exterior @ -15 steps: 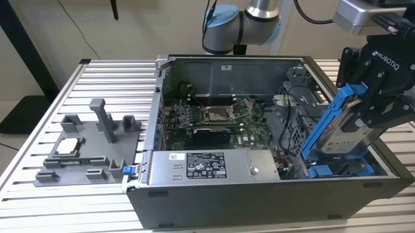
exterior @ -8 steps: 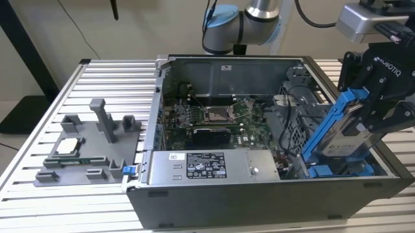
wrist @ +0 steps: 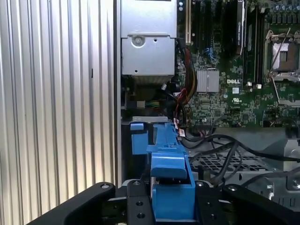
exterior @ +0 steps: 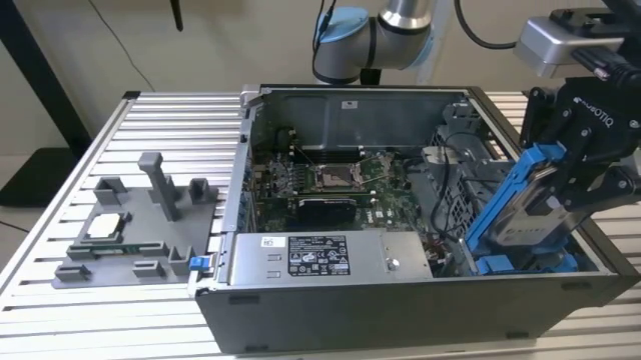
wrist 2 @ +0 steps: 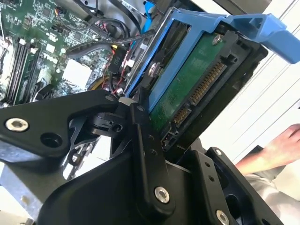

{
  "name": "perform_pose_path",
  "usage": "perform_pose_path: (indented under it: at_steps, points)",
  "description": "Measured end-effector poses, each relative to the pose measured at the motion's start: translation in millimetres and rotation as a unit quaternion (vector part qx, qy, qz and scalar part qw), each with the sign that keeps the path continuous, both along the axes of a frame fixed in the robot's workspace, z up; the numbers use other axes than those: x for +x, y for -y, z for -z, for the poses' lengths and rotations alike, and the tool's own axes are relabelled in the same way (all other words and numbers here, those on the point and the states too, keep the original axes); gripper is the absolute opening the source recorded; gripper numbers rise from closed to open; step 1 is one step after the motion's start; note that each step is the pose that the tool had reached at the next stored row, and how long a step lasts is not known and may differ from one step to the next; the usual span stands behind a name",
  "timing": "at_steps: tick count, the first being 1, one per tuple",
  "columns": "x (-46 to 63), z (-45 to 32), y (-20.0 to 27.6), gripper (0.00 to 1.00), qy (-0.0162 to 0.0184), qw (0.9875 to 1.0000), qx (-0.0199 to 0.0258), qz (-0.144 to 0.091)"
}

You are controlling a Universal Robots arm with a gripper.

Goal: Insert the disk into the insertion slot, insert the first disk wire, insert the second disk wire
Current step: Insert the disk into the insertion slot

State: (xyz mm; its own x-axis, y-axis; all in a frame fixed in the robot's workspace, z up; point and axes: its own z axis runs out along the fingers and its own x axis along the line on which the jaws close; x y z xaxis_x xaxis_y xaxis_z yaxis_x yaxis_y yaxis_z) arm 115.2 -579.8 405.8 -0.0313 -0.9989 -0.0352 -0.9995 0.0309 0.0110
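My gripper [exterior: 579, 184] is shut on the disk [exterior: 533, 217], a silver-grey drive in a bright blue carrier. It holds the disk tilted steeply at the exterior view's right end of the open computer case. The disk's lower end is inside the insertion slot [exterior: 521, 264], a grey bay with blue fittings. The second wrist view shows the disk's green circuit board and connector [wrist 2: 187, 86] between my fingers [wrist 2: 143, 150]. In the first wrist view the blue carrier [wrist: 171, 185] points toward the slot's blue fitting [wrist: 138, 140]. Black cables [wrist: 225, 145] lie beside the bay; I cannot tell which are the disk wires.
A grey labelled power-supply box [exterior: 320, 259] lies along the case's near wall, with the motherboard [exterior: 331, 184] behind it. A perforated metal cage [wrist: 229, 165] sits by the bay. A grey fixture [exterior: 130, 225] stands on the slatted table. A person's hand [wrist 2: 281, 145] is nearby.
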Motion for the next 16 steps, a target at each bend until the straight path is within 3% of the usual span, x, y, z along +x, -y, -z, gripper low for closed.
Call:
perform_pose_path:
  at_steps: [13,16]
  points:
    - [0.0,22.6,0.0,0.00,0.0000,1.0000,0.0005,0.003]
    - [0.0,24.3,0.0,0.00,0.0000,1.0000,0.0008,0.003]
